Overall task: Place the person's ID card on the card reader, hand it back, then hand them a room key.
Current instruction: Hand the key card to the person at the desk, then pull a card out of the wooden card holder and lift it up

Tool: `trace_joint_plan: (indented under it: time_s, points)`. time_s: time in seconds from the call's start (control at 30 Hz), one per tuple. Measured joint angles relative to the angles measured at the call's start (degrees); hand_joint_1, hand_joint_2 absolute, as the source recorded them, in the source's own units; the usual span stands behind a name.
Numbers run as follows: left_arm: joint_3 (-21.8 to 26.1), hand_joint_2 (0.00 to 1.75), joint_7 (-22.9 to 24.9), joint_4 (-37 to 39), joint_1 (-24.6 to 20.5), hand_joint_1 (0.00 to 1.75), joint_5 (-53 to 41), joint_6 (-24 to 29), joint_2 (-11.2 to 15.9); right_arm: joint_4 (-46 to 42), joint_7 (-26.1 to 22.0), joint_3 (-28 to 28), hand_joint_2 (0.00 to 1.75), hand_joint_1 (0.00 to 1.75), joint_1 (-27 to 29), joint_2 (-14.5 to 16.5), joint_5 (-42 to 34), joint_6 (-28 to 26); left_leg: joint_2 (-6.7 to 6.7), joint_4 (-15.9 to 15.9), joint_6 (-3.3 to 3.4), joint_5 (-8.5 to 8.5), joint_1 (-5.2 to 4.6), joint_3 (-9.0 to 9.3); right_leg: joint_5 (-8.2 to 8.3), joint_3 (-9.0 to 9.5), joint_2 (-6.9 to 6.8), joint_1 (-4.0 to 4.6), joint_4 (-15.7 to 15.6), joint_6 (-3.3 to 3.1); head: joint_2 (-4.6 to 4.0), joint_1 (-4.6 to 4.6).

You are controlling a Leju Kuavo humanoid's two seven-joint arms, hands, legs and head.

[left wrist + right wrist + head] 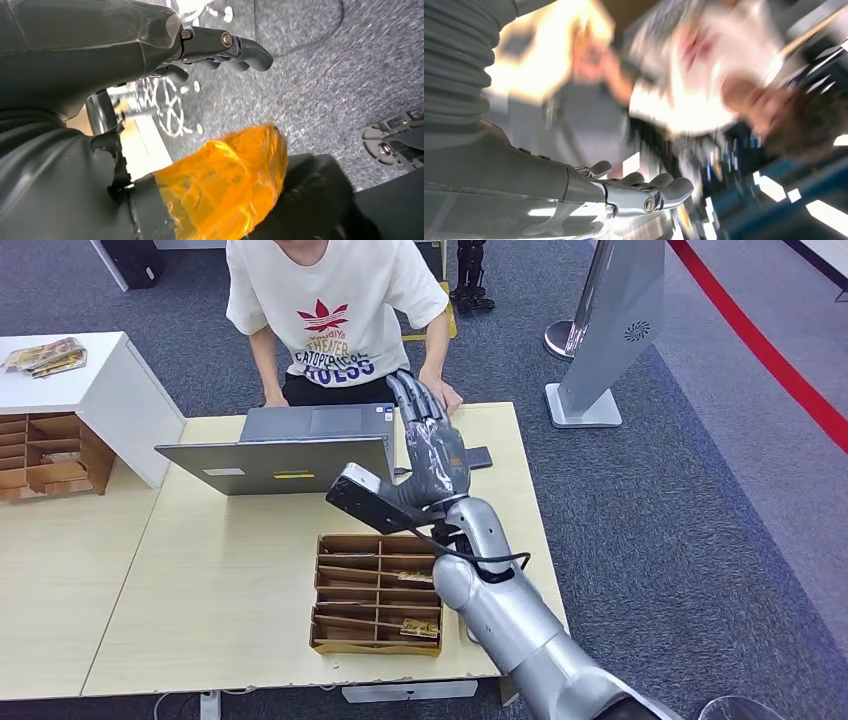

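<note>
My right hand [432, 445] is raised over the far side of the table [220, 570], its fingers stretched out straight towards the person [330, 310] in a white T-shirt. I see nothing in it. In the blurred right wrist view the right hand [574, 187] also looks empty, its fingers apart. A small dark flat device [481, 457], which looks like the card reader, lies on the table just right of that hand. The person's hand [446, 396] rests on the far table edge. My left hand [125, 55] hangs over grey carpet and holds nothing.
An open grey laptop [290, 445] stands between me and the person. A wooden compartment box [378, 592] with a few cards [421, 627] sits near the table's front. A white cabinet [110, 390] and another wooden organiser [45, 455] stand at the left. A grey sign stand [610, 340] is at the right.
</note>
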Motion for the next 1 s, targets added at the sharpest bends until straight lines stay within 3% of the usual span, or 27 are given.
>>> trace_joint_plan:
  time_s: [0.13,0.23,0.43,0.6,0.63,0.73,0.77,0.83,1.0]
  points:
    - [1.1,0.00,-1.5,0.0,1.8,0.00,2.8,1.7,0.2,-11.4,-3.3,2.9,1.75,0.00,10.9,-1.0,-13.8,1.3,0.02,0.0,0.05,-0.11,-0.01,-0.04,-0.08,-0.07,0.02,0.00,0.0,-0.01,0.00,-0.01]
    - [2.0,0.00,-2.1,0.0,3.0,0.00,4.2,2.6,0.3,-17.9,-4.5,4.3,1.75,0.00,16.2,-3.2,-19.3,0.4,0.02,0.0,0.07,-0.12,-0.03,-0.07,-0.12,-0.07,0.01,0.00,0.0,0.02,0.00,0.01]
    - [3.5,0.00,-2.5,0.0,4.0,0.00,5.6,3.2,0.5,-27.5,-5.4,5.5,1.75,0.00,22.5,-7.9,-21.5,-1.2,0.03,0.0,0.08,-0.12,-0.06,-0.06,-0.09,-0.05,0.00,-0.01,0.0,0.02,0.00,0.00]
    - [4.1,0.00,-2.5,0.0,4.1,0.00,5.9,3.3,0.5,-31.0,-5.4,5.8,1.75,0.03,24.5,-9.7,-21.6,-1.6,0.03,0.0,0.07,-0.11,-0.03,-0.05,-0.05,-0.05,0.01,-0.01,0.0,-0.02,0.00,-0.01]
    - [4.1,0.00,-2.5,0.0,4.1,0.00,5.9,3.3,0.5,-31.4,-5.4,5.9,1.75,0.18,24.6,-10.0,-21.6,-1.6,0.03,0.0,0.06,-0.10,-0.02,-0.04,-0.05,-0.05,0.01,-0.01,0.0,-0.02,0.00,-0.01]
    - [4.3,0.00,-2.5,0.0,4.1,0.00,6.0,3.4,0.5,-32.4,-5.4,6.1,1.75,1.36,25.1,-10.6,-21.3,-1.9,0.04,0.0,0.05,-0.09,-0.01,-0.04,-0.05,-0.06,0.01,-0.01,0.0,-0.02,0.00,-0.01]
    - [4.4,0.00,-2.5,0.0,4.1,0.00,6.1,3.4,0.5,-32.7,-5.4,6.1,1.75,1.64,25.3,-10.8,-21.1,-2.2,0.04,0.0,0.05,-0.09,-0.01,-0.04,-0.05,-0.06,0.01,-0.01,0.0,-0.02,0.00,-0.01]
    - [4.5,0.00,-2.5,0.0,4.1,0.00,6.4,3.5,0.5,-33.3,-5.5,6.2,1.75,1.75,25.7,-11.2,-20.2,-2.8,0.04,0.0,0.05,-0.09,-0.01,-0.04,-0.05,-0.05,0.01,-0.01,0.0,-0.02,0.00,-0.01]
    - [4.6,0.00,-2.6,0.0,4.1,0.00,7.0,3.5,0.6,-33.7,-4.7,6.6,1.75,1.75,26.4,-12.0,-14.4,-5.1,0.04,0.0,0.06,-0.10,-0.03,-0.05,-0.05,-0.05,0.01,-0.01,0.0,-0.02,0.00,-0.01]
